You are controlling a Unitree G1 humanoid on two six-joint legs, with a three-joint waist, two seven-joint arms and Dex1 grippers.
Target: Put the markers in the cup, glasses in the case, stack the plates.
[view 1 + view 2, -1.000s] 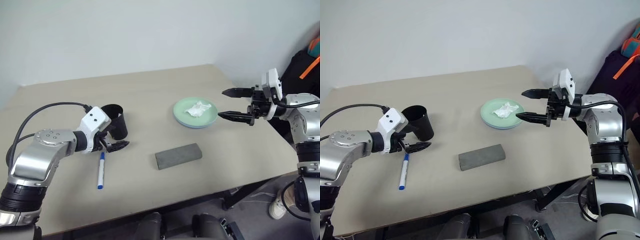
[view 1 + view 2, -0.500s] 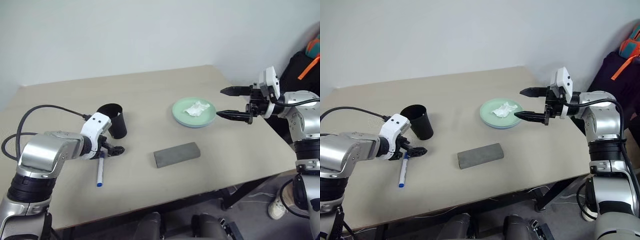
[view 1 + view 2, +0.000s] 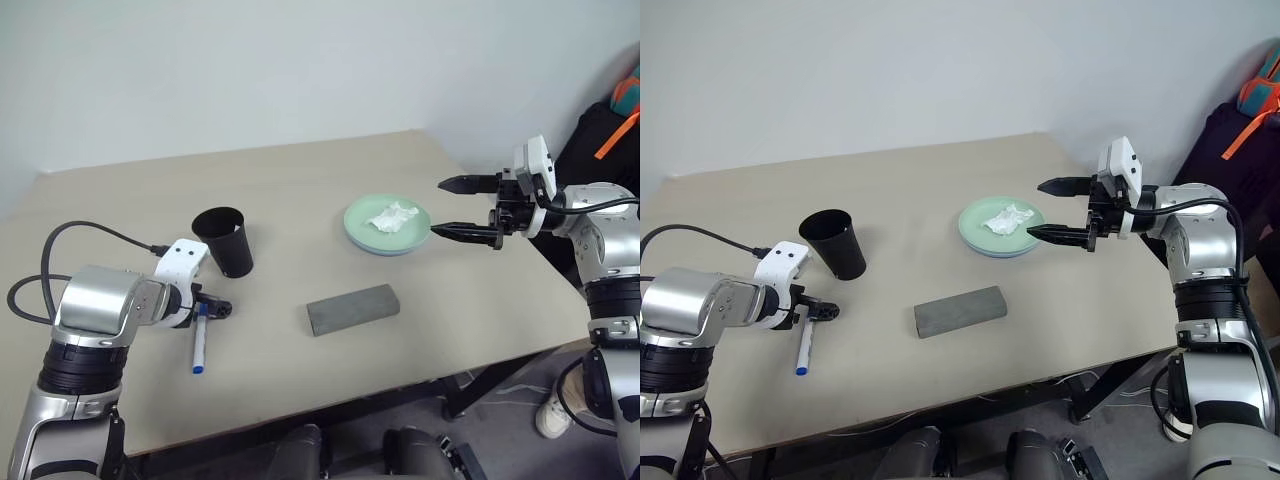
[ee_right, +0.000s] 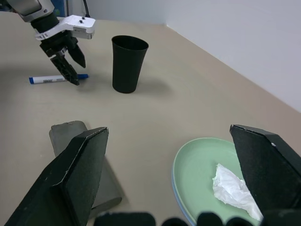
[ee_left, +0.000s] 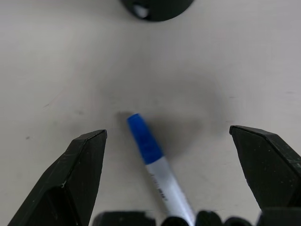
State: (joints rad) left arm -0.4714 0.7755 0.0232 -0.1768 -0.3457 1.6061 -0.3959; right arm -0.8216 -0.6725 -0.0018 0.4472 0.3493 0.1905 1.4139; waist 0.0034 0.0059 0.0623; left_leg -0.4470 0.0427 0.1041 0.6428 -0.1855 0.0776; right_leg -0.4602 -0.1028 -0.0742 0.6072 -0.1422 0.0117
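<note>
A white marker [image 3: 201,340] with a blue cap lies on the table in front of the black cup [image 3: 225,240]. My left gripper [image 3: 215,308] points down over its capped end, open, one finger on each side of the blue cap [image 5: 141,136] without touching it. A green plate [image 3: 388,228] sits on a blue one, with a crumpled tissue [image 3: 393,216] on top. Just right of them my right gripper [image 3: 437,208] hovers open and empty. The grey case [image 3: 353,309] lies shut at mid-table. The glasses are hidden.
The table's right edge [image 3: 520,270] runs close under my right arm. A black bag with an orange strap [image 3: 610,130] stands beyond it. Bare tabletop stretches between the cup and the plates.
My left gripper has tipped from level to pointing down and sunk from beside the cup to the marker's capped end. The right arm has kept still.
</note>
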